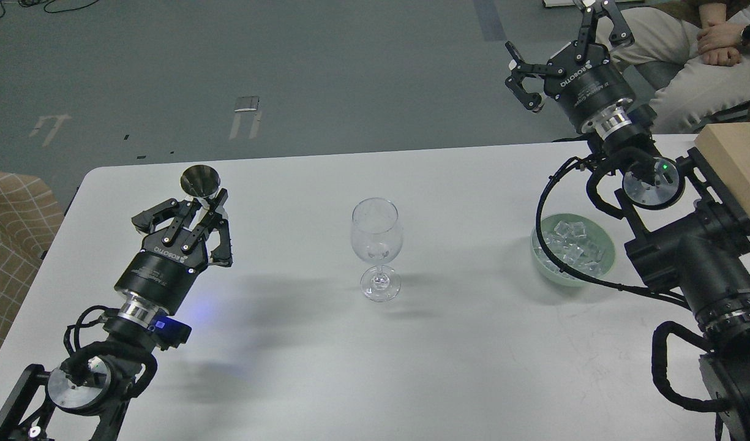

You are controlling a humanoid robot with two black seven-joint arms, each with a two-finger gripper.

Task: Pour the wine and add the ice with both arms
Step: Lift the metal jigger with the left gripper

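Left pincer (210,205): black jointed fingers clamped on a small steel jigger (201,181), its shiny cone mouth facing up, held over the left part of the surface.
Right pincer (561,33): fingers spread wide apart, nothing between them, raised beyond the far right edge of the surface.
Arms: matte black, silver wrist rings, looped black cables.
Wine glass (376,245): clear, stemmed, rounded bowl, upright mid-surface, well apart from both pincers.
Ice (572,245): small clear cubes with whitish glints, heaped in a pale green round bowl (543,264) at the right, just beside the right arm.
Wine: I cannot make out any.
Surface (301,367): smooth, pale grey, rounded corner.
Wooden block (739,159): pale, at the right edge.
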